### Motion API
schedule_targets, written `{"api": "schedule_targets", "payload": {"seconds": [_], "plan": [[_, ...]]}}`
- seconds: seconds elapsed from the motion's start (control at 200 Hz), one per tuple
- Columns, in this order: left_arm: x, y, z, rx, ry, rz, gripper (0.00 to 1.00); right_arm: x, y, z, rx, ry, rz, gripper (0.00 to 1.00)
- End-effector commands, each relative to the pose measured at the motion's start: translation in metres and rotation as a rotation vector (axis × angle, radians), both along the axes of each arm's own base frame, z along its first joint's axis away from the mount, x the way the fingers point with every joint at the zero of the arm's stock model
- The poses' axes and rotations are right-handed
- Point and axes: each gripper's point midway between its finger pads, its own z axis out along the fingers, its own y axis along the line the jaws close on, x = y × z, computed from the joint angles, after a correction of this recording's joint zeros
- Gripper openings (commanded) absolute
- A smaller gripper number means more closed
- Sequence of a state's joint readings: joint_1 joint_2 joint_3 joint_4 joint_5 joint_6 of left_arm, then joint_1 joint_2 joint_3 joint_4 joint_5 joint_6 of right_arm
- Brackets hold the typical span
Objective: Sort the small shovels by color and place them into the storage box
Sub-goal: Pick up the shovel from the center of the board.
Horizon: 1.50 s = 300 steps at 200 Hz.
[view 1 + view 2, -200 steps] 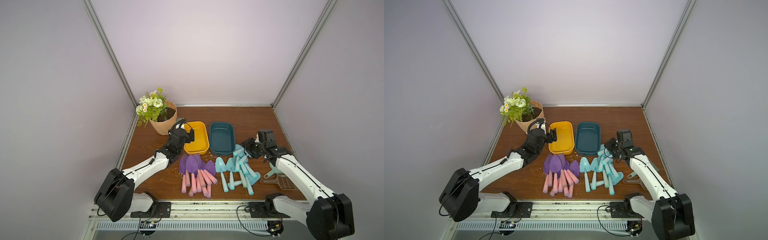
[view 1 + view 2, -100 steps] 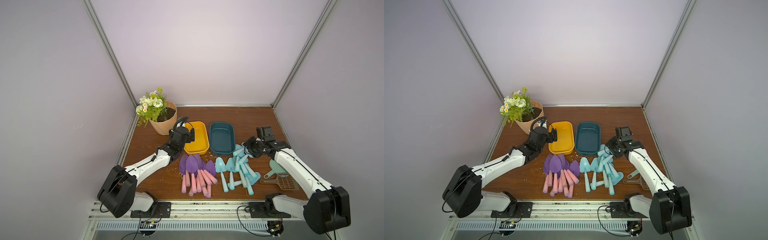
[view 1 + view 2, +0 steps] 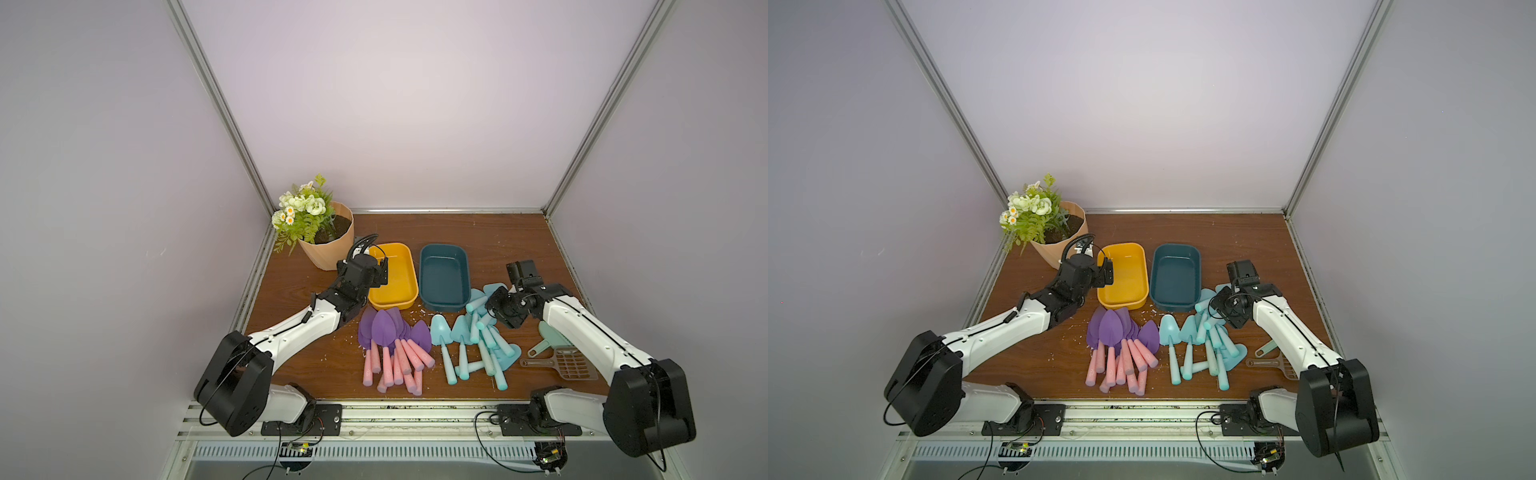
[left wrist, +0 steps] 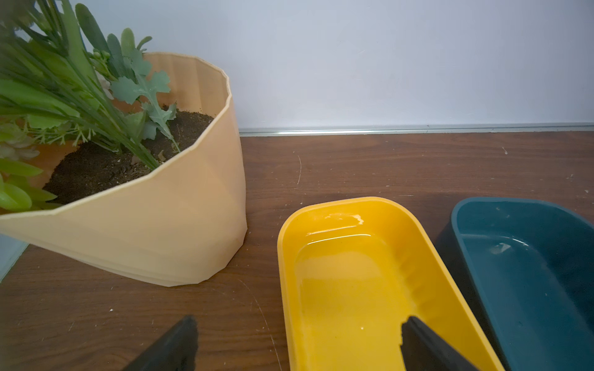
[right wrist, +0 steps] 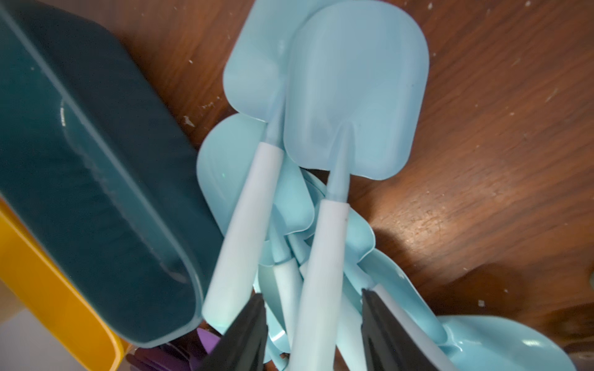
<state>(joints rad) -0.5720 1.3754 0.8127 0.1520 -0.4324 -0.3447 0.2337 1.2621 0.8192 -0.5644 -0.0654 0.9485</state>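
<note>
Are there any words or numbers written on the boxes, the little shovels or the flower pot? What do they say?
None: no word, number or sign can be read in any view.
The yellow box, the dark teal box, the flower pot, the turquoise shovels and the purple shovels all look plain.
The robot arms show no label large enough to read.

I'm seeing 2 top views from high over the front, looking down at the table (image 3: 511, 237); both wrist cameras sit close, sharing the teal box (image 4: 530, 273) (image 5: 96, 192).
</note>
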Motion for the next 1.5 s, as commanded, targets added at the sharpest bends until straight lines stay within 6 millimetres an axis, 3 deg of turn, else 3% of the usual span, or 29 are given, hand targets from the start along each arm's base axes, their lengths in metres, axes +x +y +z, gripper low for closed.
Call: {"api": "schedule_targets", "payload": {"seconds": [0.0,0.42,0.876,0.996,1.126,1.306,1.496], "plan": [[0.0,-0.001,0.009,-0.008,-0.01,0.015,1.0,-0.009,0.002,-0.002,0.024,0.017,-0.003,0.51],[-0.003,0.0,0.008,-0.006,-0.001,0.013,1.0,0.004,0.007,-0.013,0.035,0.005,-0.001,0.48],[-0.005,-0.003,0.009,-0.018,-0.017,-0.02,0.99,-0.002,0.013,-0.035,0.053,0.033,0.009,0.39],[-0.005,-0.003,0.01,-0.024,-0.024,-0.018,1.0,-0.006,0.012,-0.039,0.043,0.042,0.013,0.33],[-0.006,-0.003,0.01,-0.032,-0.023,-0.012,0.99,-0.011,0.008,-0.041,0.024,0.048,0.01,0.16],[-0.004,-0.006,0.011,-0.053,-0.017,-0.017,1.0,-0.011,-0.008,-0.025,-0.079,0.024,-0.006,0.05],[-0.001,-0.008,0.006,-0.04,0.032,-0.003,1.0,-0.003,-0.031,0.016,-0.243,-0.034,-0.006,0.02]]}}
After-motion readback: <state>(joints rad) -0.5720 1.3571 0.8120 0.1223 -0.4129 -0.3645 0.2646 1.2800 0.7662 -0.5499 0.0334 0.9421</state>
